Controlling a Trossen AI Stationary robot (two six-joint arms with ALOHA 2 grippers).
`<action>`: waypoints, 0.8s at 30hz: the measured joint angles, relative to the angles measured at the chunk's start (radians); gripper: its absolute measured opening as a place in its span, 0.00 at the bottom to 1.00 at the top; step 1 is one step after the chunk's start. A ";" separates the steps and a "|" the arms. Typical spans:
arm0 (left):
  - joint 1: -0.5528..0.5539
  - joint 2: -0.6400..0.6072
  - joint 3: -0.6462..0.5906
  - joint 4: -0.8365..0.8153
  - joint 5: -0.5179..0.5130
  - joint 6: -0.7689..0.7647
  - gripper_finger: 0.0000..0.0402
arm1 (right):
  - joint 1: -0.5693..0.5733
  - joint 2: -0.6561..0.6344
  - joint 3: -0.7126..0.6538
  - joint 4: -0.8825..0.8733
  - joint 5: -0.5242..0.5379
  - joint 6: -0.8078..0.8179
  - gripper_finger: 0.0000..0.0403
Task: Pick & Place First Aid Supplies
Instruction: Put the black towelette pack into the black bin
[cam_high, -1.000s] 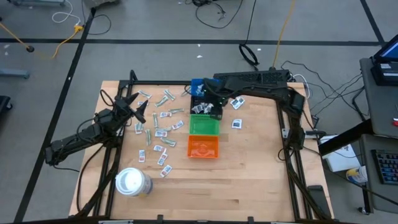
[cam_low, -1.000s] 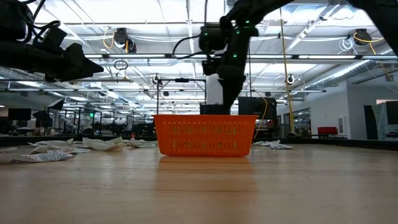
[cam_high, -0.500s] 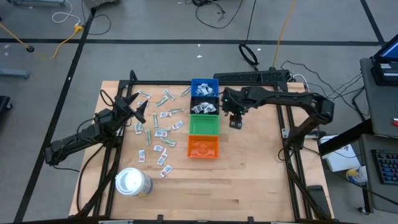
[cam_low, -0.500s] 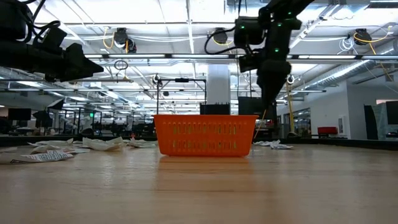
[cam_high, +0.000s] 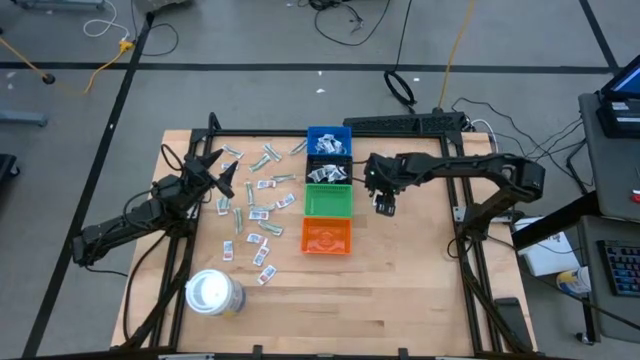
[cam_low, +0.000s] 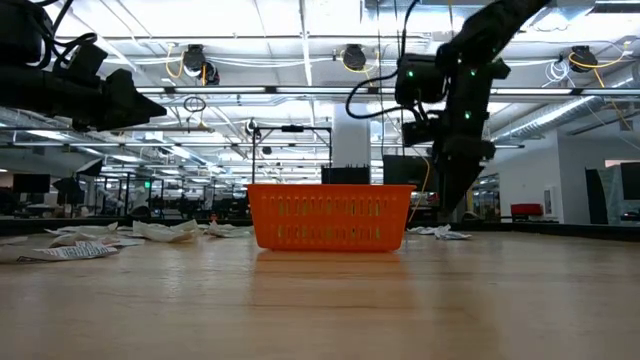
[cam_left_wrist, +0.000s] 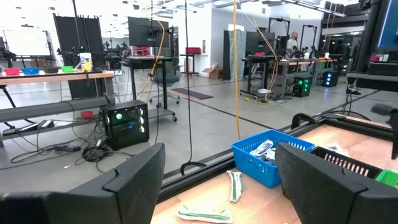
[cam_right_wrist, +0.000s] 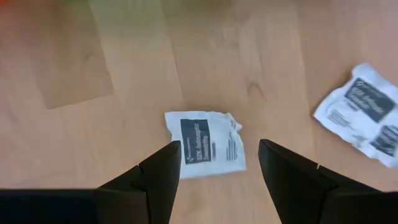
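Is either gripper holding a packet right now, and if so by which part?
Neither. The right gripper hangs open over a white square packet on the table; the left gripper waits open and empty.

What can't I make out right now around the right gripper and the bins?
- White packet under the right gripper: print blurred in the right wrist view.
- Same packet, high view: covered by the gripper.
- Blue bin contents: too small in the high view.
- Green bin: hidden behind the orange bin in the low view.
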 joint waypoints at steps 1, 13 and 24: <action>0.000 0.000 0.000 0.000 0.000 0.000 0.76 | 0.000 0.000 -0.019 0.031 0.000 -0.001 0.53; 0.000 0.000 0.000 0.000 0.000 0.000 0.76 | -0.009 0.058 -0.132 0.204 -0.004 -0.009 0.51; 0.000 0.000 0.000 0.000 0.000 0.000 0.76 | -0.009 0.061 -0.133 0.235 0.005 -0.046 0.13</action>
